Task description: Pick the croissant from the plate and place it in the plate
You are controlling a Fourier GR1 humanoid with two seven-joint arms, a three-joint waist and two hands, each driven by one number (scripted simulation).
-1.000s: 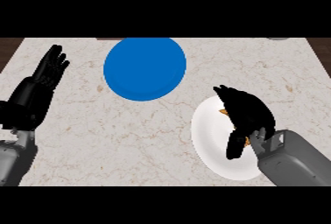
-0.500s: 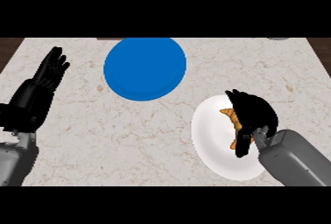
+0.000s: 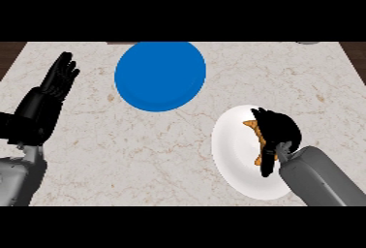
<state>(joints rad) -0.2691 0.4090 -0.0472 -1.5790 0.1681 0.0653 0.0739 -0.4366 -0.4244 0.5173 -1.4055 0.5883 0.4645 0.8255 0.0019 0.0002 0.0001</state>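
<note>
R hand (image 3: 276, 129) curled round orange croissant (image 3: 252, 126) on round white plate (image 3: 232, 151), near right — smooth blue plate (image 3: 160, 75) far centre. L hand (image 3: 57, 82) open, fingers straight — left, over marbled counter (image 3: 143, 145).

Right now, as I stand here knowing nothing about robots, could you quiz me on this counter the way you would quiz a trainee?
1. True or false: the croissant lies on the blue plate.
2. Which robot hand is curled over the croissant? A. left B. right
3. Fill in: the left robot hand, resting at the view's left, has its fingers ____.

Key: 1 false, it lies on the white plate. 2 B, the right robot hand. 3 straight, so it is open.
</note>
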